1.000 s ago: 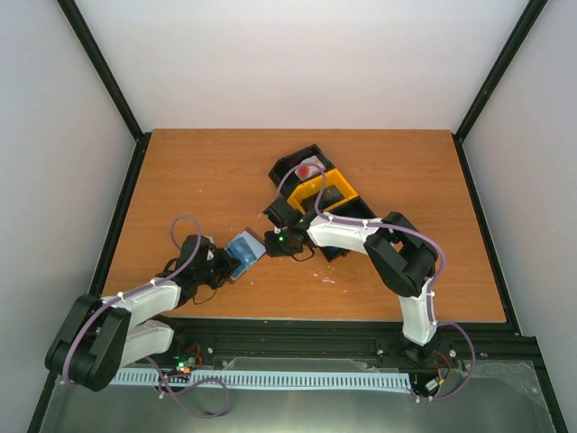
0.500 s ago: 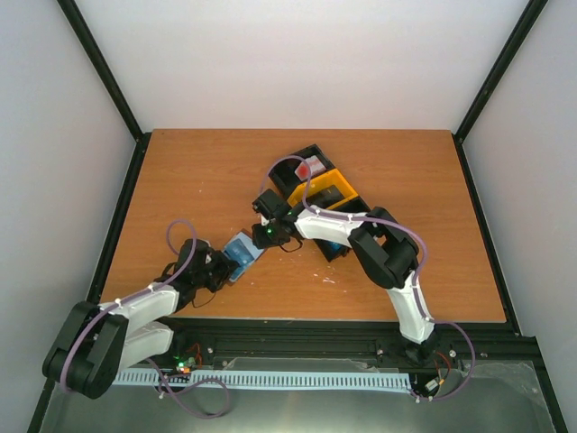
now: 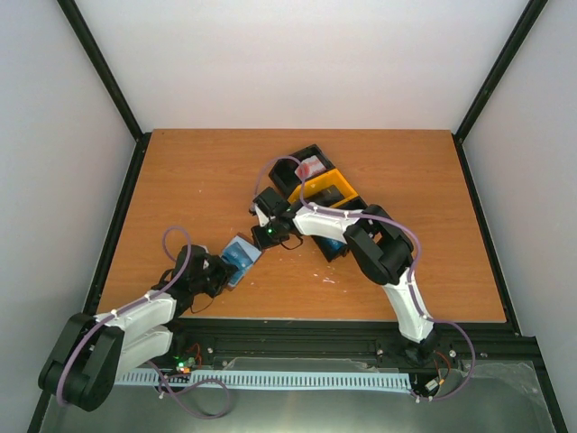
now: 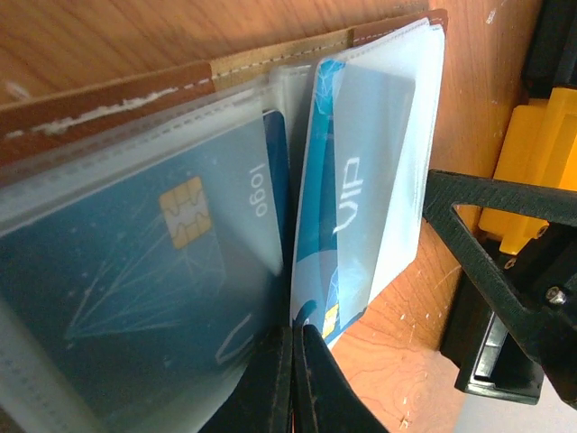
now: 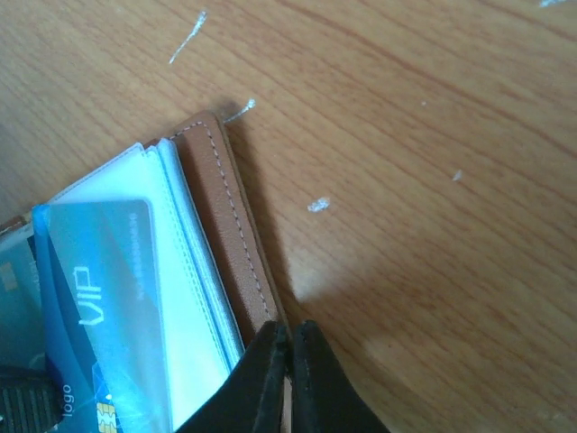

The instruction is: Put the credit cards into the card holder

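The brown card holder (image 3: 242,255) lies open on the table, its clear sleeves facing up. A blue chip credit card (image 4: 162,289) sits in one sleeve. A pale blue VIP card (image 4: 365,198) lies in the sleeve beside it and also shows in the right wrist view (image 5: 99,271). My left gripper (image 3: 223,269) is shut on the near edge of a sleeve (image 4: 296,334). My right gripper (image 3: 257,242) is shut at the holder's brown stitched cover (image 5: 230,225), its tips (image 5: 290,329) pinching the cover's thin edge.
A black-and-yellow three-compartment tray (image 3: 317,187) stands just behind the right arm, with a red-and-white item in its far compartment. Its yellow wall (image 4: 536,171) is close to the holder's right side. Bare wooden table (image 3: 180,180) lies to the left and behind.
The right gripper has opened and then shut at the holder's far edge, shifting slightly left. The left arm has drawn back a little toward the near left, still holding the holder.
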`<state>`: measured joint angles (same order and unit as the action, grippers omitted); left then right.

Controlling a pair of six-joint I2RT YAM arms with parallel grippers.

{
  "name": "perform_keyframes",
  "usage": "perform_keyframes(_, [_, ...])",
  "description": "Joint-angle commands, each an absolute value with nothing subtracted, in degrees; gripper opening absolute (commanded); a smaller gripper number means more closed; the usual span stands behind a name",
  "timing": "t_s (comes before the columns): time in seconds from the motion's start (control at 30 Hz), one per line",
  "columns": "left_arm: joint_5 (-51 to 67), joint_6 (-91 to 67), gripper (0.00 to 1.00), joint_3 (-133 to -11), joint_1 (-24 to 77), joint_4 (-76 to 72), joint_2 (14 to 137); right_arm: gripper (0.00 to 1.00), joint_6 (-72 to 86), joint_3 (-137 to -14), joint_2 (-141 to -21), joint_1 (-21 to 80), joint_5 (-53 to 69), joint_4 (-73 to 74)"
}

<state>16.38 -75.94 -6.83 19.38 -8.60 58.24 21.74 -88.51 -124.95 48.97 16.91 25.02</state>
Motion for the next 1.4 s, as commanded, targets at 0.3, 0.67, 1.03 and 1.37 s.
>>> perform_keyframes(0.3, [14.12,-72.24,0.01,-7.68,19.16,-3.04,57.25,0.03,30.21,-78.26,-119.61,49.17,17.99,21.38])
perform_keyframes(0.67, [17.43,-51.72,0.01,-13.12,19.16,-7.96,63.90,0.03,43.51,-63.07,-106.72,50.81,6.06,18.15])
perform_keyframes(1.03, [29.16,-41.87,0.01,-16.64,19.16,-10.83,73.15,0.32,22.35,-85.02,-117.48,47.83,14.14,29.98])
perform_keyframes(1.37, [32.02,-38.71,0.00,-20.22,19.16,-9.68,81.26,0.32,20.71,-86.20,-119.87,45.26,14.25,34.68])
